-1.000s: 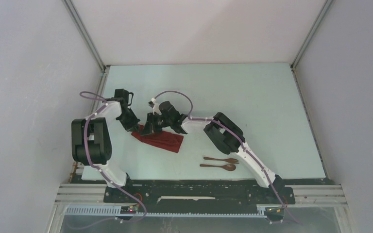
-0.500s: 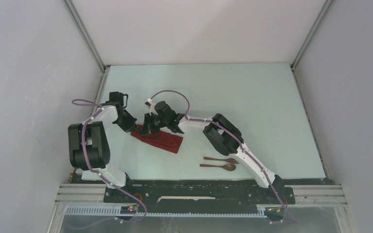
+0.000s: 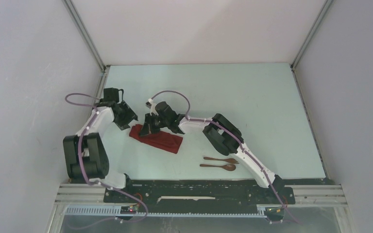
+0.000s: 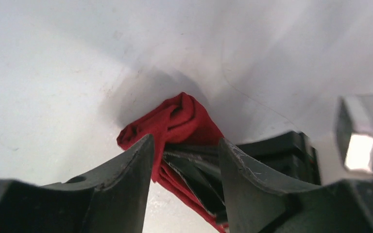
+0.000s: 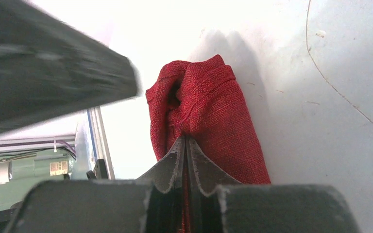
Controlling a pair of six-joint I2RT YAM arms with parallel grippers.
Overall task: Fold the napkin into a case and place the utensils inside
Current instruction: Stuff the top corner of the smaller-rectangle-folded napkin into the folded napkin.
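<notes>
One case (image 3: pixel 156 138): dark red strip on table (image 3: pixel 252 107), long axis far-left to near-right. Right hand (image 3: pixel 146 127) pinches its far-left end; left hand (image 3: pixel 126 119) spread just beside. Fork (image 3: pixel 221 159), spoon (image 3: pixel 229 167): nearer right arm.

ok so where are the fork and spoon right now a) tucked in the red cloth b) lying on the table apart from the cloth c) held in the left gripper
b: the fork and spoon lie side by side on the table, well apart from the red cloth.
</notes>
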